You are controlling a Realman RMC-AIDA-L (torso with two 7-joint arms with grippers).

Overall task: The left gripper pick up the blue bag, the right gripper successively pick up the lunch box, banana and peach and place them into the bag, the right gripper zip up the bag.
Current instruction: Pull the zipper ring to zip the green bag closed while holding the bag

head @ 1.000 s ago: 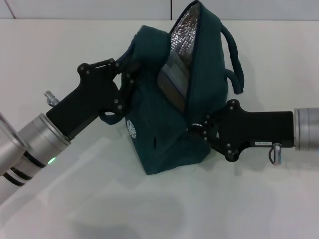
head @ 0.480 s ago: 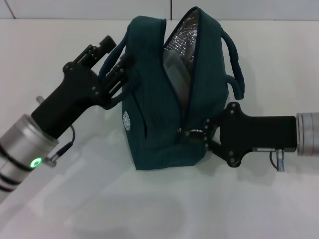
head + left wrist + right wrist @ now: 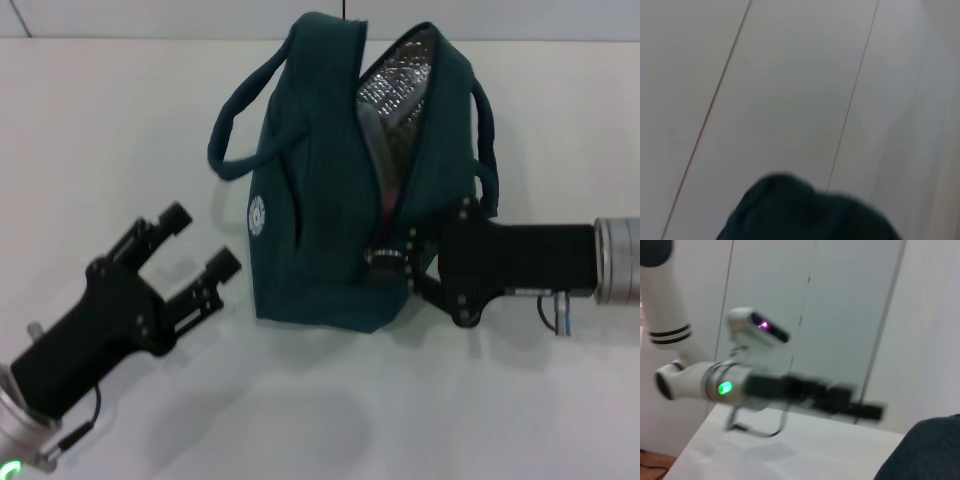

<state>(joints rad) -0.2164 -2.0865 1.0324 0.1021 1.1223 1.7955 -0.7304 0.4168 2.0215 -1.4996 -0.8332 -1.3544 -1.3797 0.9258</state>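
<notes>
The bag (image 3: 330,190) stands upright on the table (image 3: 120,110), soft and likely to sag, so its zipper pull (image 3: 382,260), pinched by the right gripper (image 3: 392,262), is the grip point, while the left gripper (image 3: 198,243) sits open, empty, beside it.

A bag (image 3: 330,240) stands upright on the worktop (image 3: 100,130), near the middle and toward the far side, its top opening gaping. One loop handle (image 3: 235,135) hangs off its left side, the other (image 3: 485,130) off its right. The left tool (image 3: 195,245) sits low at the near left, apart from the bag, fingers spread and pointing toward it. The right tool (image 3: 390,262) reaches in from the right and meets the bag's near right edge at the zipper pull (image 3: 382,258).
</notes>
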